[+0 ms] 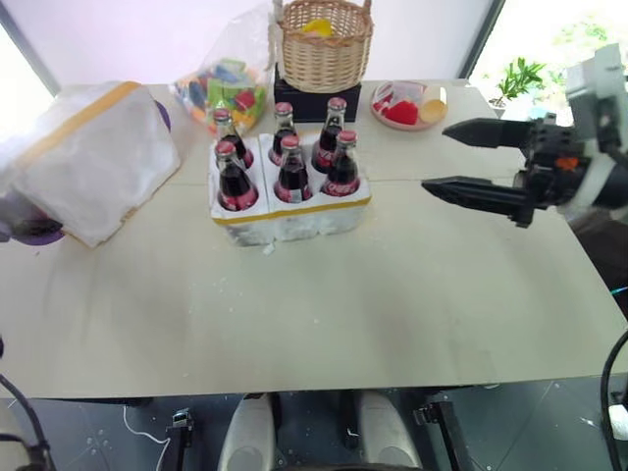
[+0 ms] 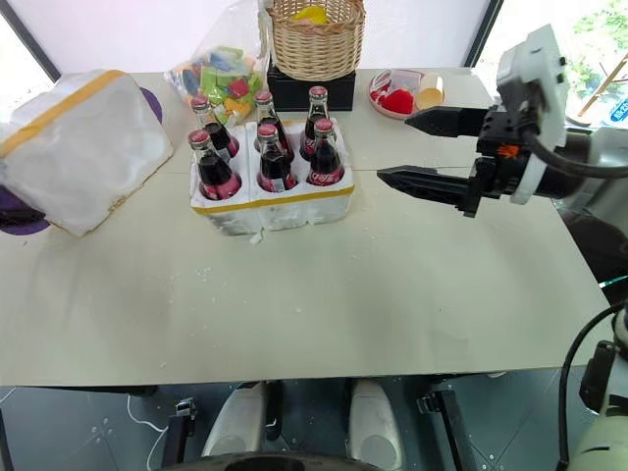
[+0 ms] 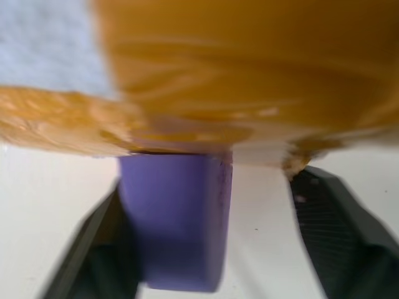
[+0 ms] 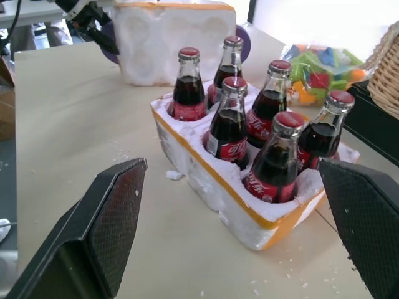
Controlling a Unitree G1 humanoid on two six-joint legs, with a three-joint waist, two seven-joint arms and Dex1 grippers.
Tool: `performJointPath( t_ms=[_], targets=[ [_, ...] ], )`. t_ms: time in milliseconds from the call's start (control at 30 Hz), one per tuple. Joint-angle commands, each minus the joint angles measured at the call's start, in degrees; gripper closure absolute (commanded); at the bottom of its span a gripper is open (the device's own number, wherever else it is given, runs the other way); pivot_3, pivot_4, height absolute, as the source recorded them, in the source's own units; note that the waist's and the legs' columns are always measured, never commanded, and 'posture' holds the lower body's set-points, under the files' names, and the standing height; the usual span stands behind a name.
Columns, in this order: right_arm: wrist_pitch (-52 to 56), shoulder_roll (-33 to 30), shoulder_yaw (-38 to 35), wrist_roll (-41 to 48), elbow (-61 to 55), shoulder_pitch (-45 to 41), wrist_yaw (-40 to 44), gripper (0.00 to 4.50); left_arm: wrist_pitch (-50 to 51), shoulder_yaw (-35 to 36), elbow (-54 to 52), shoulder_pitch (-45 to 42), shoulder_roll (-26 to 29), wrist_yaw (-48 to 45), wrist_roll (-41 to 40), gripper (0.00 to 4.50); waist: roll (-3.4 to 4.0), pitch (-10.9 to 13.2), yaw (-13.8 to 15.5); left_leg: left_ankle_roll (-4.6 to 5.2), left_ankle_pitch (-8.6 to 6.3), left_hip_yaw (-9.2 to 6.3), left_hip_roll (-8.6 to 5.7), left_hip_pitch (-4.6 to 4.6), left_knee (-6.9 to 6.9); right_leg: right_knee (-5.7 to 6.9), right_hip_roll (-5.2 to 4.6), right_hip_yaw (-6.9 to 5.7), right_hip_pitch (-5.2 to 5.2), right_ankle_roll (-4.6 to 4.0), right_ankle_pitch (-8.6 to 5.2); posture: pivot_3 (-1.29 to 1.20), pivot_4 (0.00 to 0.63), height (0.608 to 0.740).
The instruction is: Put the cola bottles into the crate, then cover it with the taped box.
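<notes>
Table (image 1: 324,314) surface nearest the robot carries nothing of the task. Right gripper (image 1: 453,159) hangs at 2 o'clock, jaws spread wide and released, holding nothing, just beside the crate (image 1: 285,218). Crate sits at 12 o'clock, mid-table, with all six cola bottles (image 1: 291,173) upright in its wells; the loading step appears complete. Taped box (image 1: 93,162) lies at 10 o'clock, tilted, with a purple handle at each end. Left gripper (image 3: 206,249) is at this box: its fingers (image 3: 340,230) straddle the purple handle under the taped edge, partly closed; whether they grip anything cannot be told. Further back, at 12 o'clock, stand a wicker basket (image 1: 324,47), a bag of coloured blocks (image 1: 224,88) and a plate (image 1: 407,106).

Risk assessment: closing beside the purple handle would leave the box behind. A tilted box lowered off-centre could strike the caps and topple bottles
</notes>
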Motion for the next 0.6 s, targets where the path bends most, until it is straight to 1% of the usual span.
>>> performJointPath(
  t_ms=[33, 100, 133, 233, 433, 533, 600],
  targets=[
    [-0.3, -1.9, -3.0, 2.6, -2.2, 0.8, -0.2, 0.00, 0.5, 1.2, -0.1, -1.2, 0.7, -0.4, 0.1, 3.28, 0.00, 0.0, 0.0, 0.00, 0.00, 0.00, 0.00, 0.00, 0.02, 0.00, -0.01, 0.01, 0.01, -0.01, 0.00, 0.00, 0.150, 0.740],
    [-0.6, -2.2, -3.1, 2.9, -2.1, 1.6, -0.4, 0.00, 0.2, 1.1, -0.2, -1.3, 0.9, -0.9, 0.4, 4.12, -0.01, 0.0, 0.1, 0.00, 0.00, 0.00, 0.00, -0.01, 0.06, -0.01, -0.01, 0.01, 0.03, -0.12, -0.06, 0.00, 0.150, 0.740],
    [-1.2, -2.4, -3.1, 2.6, -2.2, 2.1, -0.4, 0.00, 0.0, 1.2, -0.3, -1.5, 1.0, -1.0, 0.4, 4.24, -0.02, 0.0, 0.1, 0.00, 0.00, 0.00, -0.01, -0.01, 0.07, -0.01, -0.02, 0.01, 0.04, -0.17, -0.09, 0.00, 0.150, 0.740],
    [-3.0, -2.1, -2.6, 1.1, -2.5, 2.9, -1.4, 0.00, -1.7, 1.8, -0.7, -2.1, 1.2, -1.0, -0.1, 4.24, -0.02, 0.0, 0.1, 0.00, 0.00, 0.00, -0.01, -0.01, 0.07, 0.00, -0.01, 0.00, 0.04, -0.17, -0.09, 0.00, 0.150, 0.740],
    [-3.8, -1.7, -2.3, 1.4, -1.0, 4.0, -3.3, 0.00, -7.3, 4.4, -2.5, -4.5, 1.0, 0.5, -2.4, 4.24, -0.04, 0.0, 0.1, 0.00, 0.00, 0.00, -0.01, -0.02, 0.07, 0.00, -0.01, 0.00, 0.04, -0.03, -0.01, 0.00, 0.150, 0.740],
    [-2.8, -2.1, -3.2, 3.3, -0.9, 5.7, -2.9, 0.00, -11.8, 6.4, -4.9, -5.9, 0.6, -0.3, -4.7, 4.24, -0.05, 0.0, 0.1, 0.00, 0.00, 0.00, -0.01, -0.02, 0.07, -0.01, -0.01, 0.00, 0.04, -0.01, 0.00, 0.00, 0.150, 0.740],
    [-5.1, -2.3, -2.8, 0.4, -1.2, 7.5, -3.3, 0.00, -17.3, 7.4, -9.6, -4.5, 0.0, -2.0, -6.8, 4.24, -0.05, 0.0, 0.1, 0.00, 0.00, 0.00, -0.01, -0.02, 0.08, 0.00, -0.01, 0.00, 0.04, -0.01, 0.00, 0.00, 0.150, 0.740]
  ],
)
